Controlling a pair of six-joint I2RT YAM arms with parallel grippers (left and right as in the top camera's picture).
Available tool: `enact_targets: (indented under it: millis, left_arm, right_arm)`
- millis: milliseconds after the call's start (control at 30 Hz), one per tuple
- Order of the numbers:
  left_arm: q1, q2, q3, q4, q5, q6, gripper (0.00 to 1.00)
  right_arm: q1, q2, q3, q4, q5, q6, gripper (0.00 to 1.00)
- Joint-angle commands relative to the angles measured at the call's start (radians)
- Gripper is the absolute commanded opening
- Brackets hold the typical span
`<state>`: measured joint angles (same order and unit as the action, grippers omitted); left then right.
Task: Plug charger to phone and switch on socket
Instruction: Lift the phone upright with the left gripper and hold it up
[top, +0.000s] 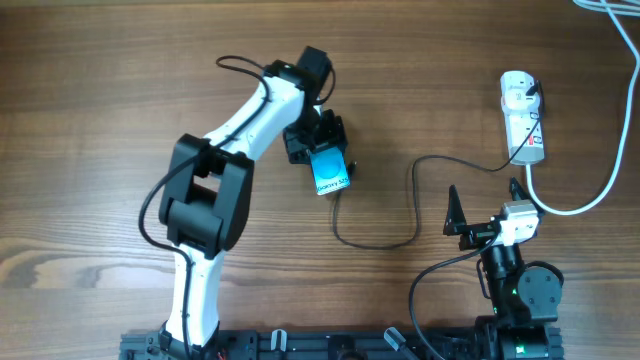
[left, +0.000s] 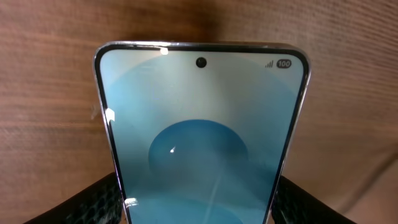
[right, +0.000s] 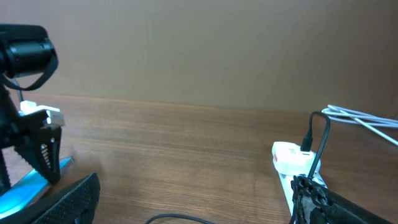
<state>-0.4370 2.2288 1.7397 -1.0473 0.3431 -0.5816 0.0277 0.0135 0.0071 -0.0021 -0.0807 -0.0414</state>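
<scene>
The phone (top: 330, 172) with its lit cyan screen sits tilted near the middle of the table, and my left gripper (top: 322, 150) is shut on its two long sides. In the left wrist view the phone (left: 199, 124) fills the middle of the frame, with a black pad (left: 93, 199) against each edge. The charger (top: 400, 240), a thin black cable, runs from the black plug in the socket (top: 522, 118) in a loop to a free tip beside the phone's right long edge. My right gripper (top: 485, 203) hangs open and empty below the socket (right: 292, 158).
A thick white cable (top: 600, 190) curves from the socket along the right edge of the table. The left arm (top: 230, 150) stretches diagonally across the left half. Wood crossed by the black cable lies between the phone and the socket.
</scene>
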Motion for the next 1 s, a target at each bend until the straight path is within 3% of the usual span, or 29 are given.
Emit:
enact_targets:
  millis: [0, 233, 433, 667, 967]
  left_arm:
    - [0.041, -0.045, -0.006, -0.02, 0.26, 0.001, 0.75]
    - [0.11, -0.045, -0.006, -0.049, 0.576, 0.002, 0.76]
    - [0.188, -0.045, -0.006, -0.048, 1.048, 0.055, 0.75]
    - [0.247, -0.045, -0.006, -0.041, 1.234, 0.053, 0.73]
    - [0.309, -0.045, -0.006, -0.07, 1.234, 0.045, 0.73]
  right_arm:
    - [-0.001, -0.006, -0.002, 0.002, 0.013, 0.017, 1.0]
    - [-0.001, -0.006, -0.002, 0.002, 0.013, 0.018, 1.0]
    - [-0.001, -0.006, -0.002, 0.002, 0.013, 0.017, 1.0]
    - [-0.001, -0.006, -0.002, 0.002, 0.013, 0.017, 1.0]
    - [-0.001, -0.006, -0.002, 0.002, 0.013, 0.017, 1.0]
